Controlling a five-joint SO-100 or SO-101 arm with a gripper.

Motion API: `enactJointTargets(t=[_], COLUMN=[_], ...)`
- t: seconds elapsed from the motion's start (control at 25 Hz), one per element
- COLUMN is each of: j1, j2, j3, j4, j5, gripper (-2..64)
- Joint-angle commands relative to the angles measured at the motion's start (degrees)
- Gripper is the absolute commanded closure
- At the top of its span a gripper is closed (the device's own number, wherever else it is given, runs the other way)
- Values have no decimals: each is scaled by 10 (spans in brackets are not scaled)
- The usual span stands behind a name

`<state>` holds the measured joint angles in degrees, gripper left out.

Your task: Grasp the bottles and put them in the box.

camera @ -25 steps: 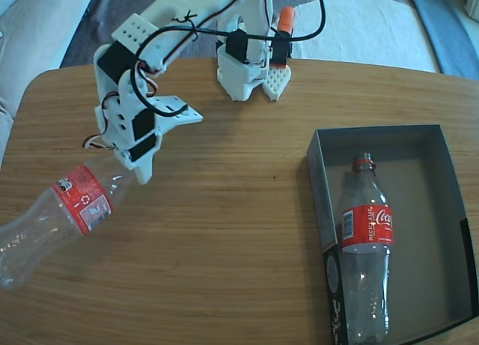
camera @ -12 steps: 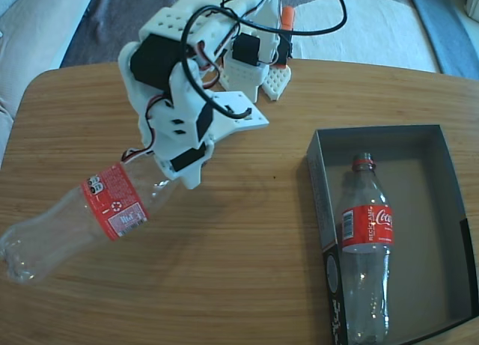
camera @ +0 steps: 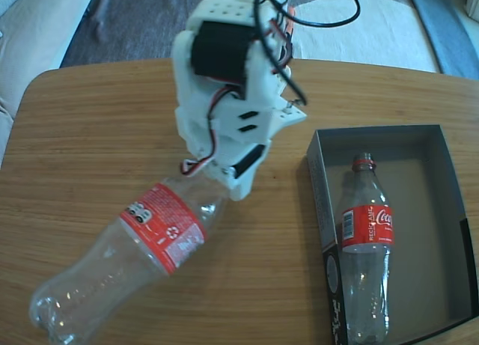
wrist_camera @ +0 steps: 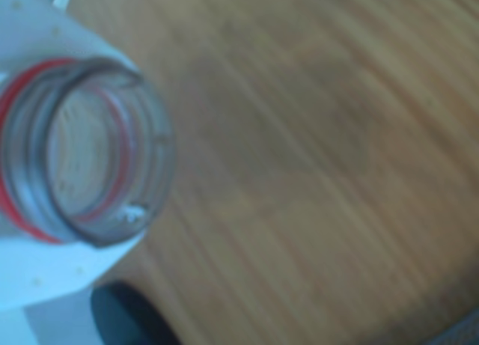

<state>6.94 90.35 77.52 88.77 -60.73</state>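
Tool (camera: 213, 182) clamped on clear bottle (camera: 142, 244) neck — red label, capless; 1 bottle boxed.

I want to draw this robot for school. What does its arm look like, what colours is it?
The arm is made of chunky white plastic pieces, some dotted with small holes. Black box-shaped motors sit inside the white parts. Black cables loop along the top, and thin red and white wires poke out near the gripper, which is white too. An orange part shows at the back near the base.
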Motion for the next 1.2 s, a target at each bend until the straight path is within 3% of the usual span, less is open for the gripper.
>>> enactJointTargets(t=[0.0, 0.44, 0.76, 1.16], j1=[-21, -184, -324, -555], j2=[17, 17, 17, 13], j3=[-52, -148, -194, -186], j4=[2, 94, 94, 88], j5=[34, 131, 192, 192], gripper=[618, 618, 618, 618])
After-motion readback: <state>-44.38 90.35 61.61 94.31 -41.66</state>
